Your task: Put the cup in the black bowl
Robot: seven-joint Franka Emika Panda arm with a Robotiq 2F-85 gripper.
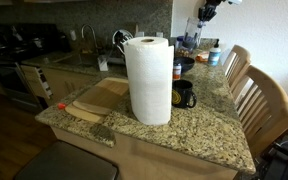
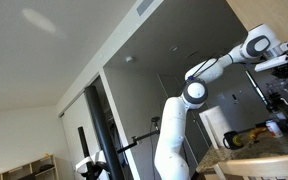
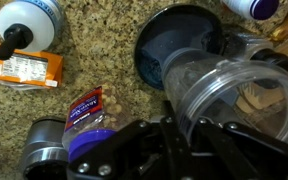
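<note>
Wrist view: we record our hand (image 3: 219,138) clasping tall clear greyish-blue tumbler (image 3: 239,90), tilted near low round black bowl (image 3: 179,40) on speckled granite surface (image 3: 104,60).

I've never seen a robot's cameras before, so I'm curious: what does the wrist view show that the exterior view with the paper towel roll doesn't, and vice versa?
Closer up in the wrist view: the see-through cup held in the end effector, close to the black bowl, with an orange packet nearby. Only the exterior view: the paper towel roll, a black mug beside it and wooden chairs. Both: the speckled granite counter.
</note>
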